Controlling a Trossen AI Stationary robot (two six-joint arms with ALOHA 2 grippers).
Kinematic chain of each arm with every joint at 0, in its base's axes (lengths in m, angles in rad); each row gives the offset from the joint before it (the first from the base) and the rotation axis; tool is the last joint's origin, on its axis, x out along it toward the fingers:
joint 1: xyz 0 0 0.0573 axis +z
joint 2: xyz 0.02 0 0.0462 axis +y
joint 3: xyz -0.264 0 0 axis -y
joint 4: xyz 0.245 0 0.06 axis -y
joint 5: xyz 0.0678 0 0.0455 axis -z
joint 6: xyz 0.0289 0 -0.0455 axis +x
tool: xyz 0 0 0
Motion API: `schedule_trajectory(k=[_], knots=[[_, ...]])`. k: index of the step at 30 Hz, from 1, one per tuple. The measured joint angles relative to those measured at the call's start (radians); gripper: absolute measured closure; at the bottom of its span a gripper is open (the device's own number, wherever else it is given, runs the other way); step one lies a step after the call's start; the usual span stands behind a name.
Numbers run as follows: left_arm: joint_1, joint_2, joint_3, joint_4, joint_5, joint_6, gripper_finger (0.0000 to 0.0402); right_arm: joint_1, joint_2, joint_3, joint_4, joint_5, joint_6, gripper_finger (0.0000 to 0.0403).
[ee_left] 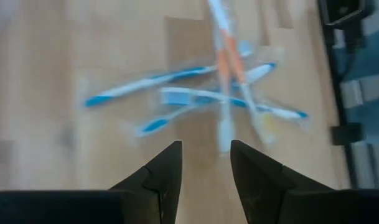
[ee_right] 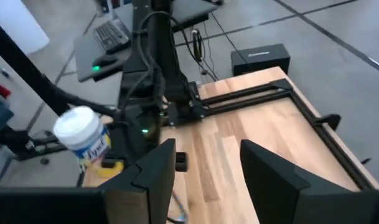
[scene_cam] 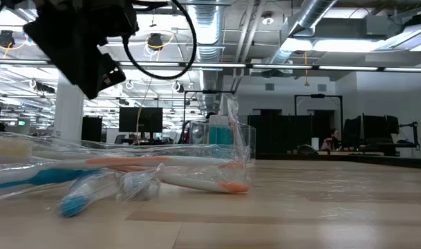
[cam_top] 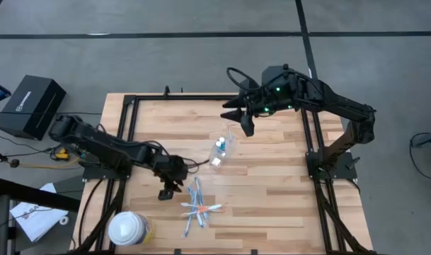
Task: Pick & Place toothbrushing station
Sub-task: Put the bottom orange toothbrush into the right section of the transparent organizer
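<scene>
Several blue, white and orange toothbrushes [cam_top: 199,207] lie crossed in a loose pile on the wooden table, near its front edge; they also show in the low view [scene_cam: 127,173] and the left wrist view [ee_left: 220,93]. My left gripper [cam_top: 169,190] hovers open just left of the pile, tilted down toward it, with nothing between its fingers [ee_left: 205,168]. A small clear cup [cam_top: 221,150] holding blue tubes rests on the table's middle [scene_cam: 231,142]. My right gripper [cam_top: 243,117] is raised above the table beyond the cup, open and empty [ee_right: 208,168].
A large round white-topped container [cam_top: 127,228] [ee_right: 83,134] stands at the front left corner, close to the left arm. A black box [cam_top: 31,106] sits on the floor to the left. Bare wood lies right of the pile and the cup.
</scene>
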Motion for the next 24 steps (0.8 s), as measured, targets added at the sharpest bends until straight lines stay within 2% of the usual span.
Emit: schedule_trajectory(k=[4, 12, 21, 24], knots=[[-0.065, 0.029, 0.000, 0.065, 0.031, -0.076, 0.0263, 0.000, -0.012, 0.000, -0.017, -0.004, -0.037, 0.0231], [-0.164, 0.080, 0.001, 0.108, -0.034, -0.218, 0.0228, 0.002, -0.032, -0.001, -0.016, -0.040, -0.068, 0.0229], [-0.194, 0.156, 0.000, 0.254, -0.017, -0.387, 0.0231, 0.002, -0.036, 0.000, -0.016, -0.054, -0.082, 0.0230], [-0.194, 0.178, 0.000, 0.283, 0.018, -0.422, 0.0230, 0.002, -0.036, 0.000, -0.017, -0.065, -0.087, 0.0230]])
